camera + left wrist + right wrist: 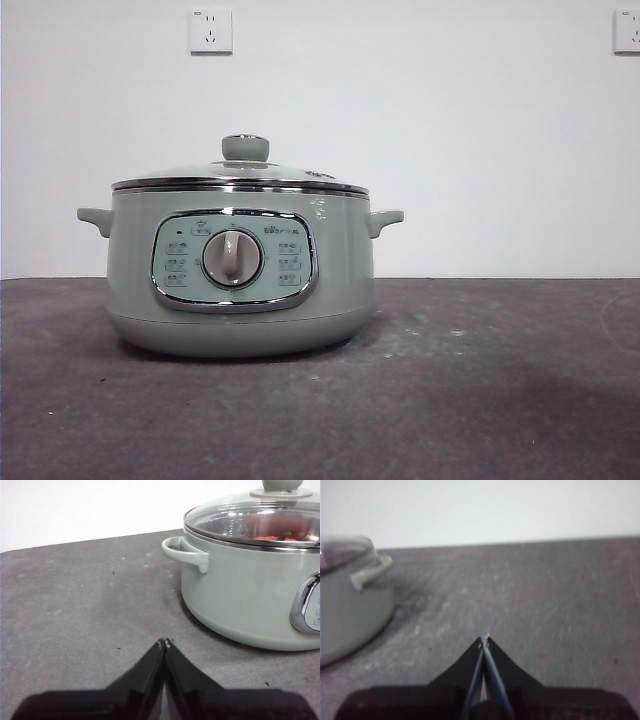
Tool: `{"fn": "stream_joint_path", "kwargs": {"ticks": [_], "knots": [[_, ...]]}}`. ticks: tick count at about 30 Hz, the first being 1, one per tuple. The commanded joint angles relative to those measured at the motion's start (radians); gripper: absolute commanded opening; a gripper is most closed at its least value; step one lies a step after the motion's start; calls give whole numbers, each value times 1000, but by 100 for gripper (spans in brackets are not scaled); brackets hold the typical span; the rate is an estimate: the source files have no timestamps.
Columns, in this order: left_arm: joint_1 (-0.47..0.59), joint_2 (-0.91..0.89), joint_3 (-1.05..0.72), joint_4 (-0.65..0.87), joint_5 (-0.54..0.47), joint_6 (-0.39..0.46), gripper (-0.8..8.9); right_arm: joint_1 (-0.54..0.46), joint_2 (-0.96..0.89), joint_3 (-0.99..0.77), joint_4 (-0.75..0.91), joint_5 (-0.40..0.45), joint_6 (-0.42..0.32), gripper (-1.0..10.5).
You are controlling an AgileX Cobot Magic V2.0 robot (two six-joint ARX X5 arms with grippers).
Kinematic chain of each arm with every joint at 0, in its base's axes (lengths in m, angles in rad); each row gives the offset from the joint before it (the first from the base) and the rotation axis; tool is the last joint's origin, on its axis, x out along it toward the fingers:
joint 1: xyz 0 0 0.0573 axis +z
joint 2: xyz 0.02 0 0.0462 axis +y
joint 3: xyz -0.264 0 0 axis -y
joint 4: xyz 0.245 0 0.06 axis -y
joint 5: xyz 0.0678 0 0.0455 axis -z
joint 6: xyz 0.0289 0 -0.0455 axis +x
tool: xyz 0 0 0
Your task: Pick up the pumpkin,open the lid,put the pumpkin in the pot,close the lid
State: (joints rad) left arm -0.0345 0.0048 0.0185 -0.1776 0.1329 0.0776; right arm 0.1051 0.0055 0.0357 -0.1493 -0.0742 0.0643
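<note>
Both end effectors, left (164, 642) and right (485, 639), rest closed and empty, apart from the lidded pot (240, 290).

1. The surface (500, 400) was dark grey and matte, with faint pale scuffs and specks.
2. A plain white wall (480, 130) stood behind it.
3. Two white sockets were on the wall: one (210, 30) upper left, another (627, 30) at the right edge.
</note>
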Motion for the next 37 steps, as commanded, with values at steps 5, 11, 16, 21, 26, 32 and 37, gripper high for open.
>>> {"fn": "stream_joint_path", "kwargs": {"ticks": [5, 11, 16, 21, 26, 32, 37], "knots": [[3, -3, -15, -2, -1, -4, -3, 0, -5, -29, -24, 3, 31, 1], [3, -3, -15, -2, -1, -4, -3, 0, -5, -29, -28, 3, 34, 1], [3, -3, -14, -2, -1, -4, -3, 0, -5, -28, -27, 3, 32, 1], [3, -3, -15, -2, -1, -4, -3, 0, -4, -28, -27, 3, 32, 1], [3, -3, -15, -2, -1, -4, -3, 0, -4, -28, -27, 3, 32, 1], [3, -3, -15, -2, -1, -4, -3, 0, -4, -28, -27, 3, 32, 1], [3, -3, -14, -2, -1, -4, -3, 0, -4, -28, -27, 3, 32, 1]]}}
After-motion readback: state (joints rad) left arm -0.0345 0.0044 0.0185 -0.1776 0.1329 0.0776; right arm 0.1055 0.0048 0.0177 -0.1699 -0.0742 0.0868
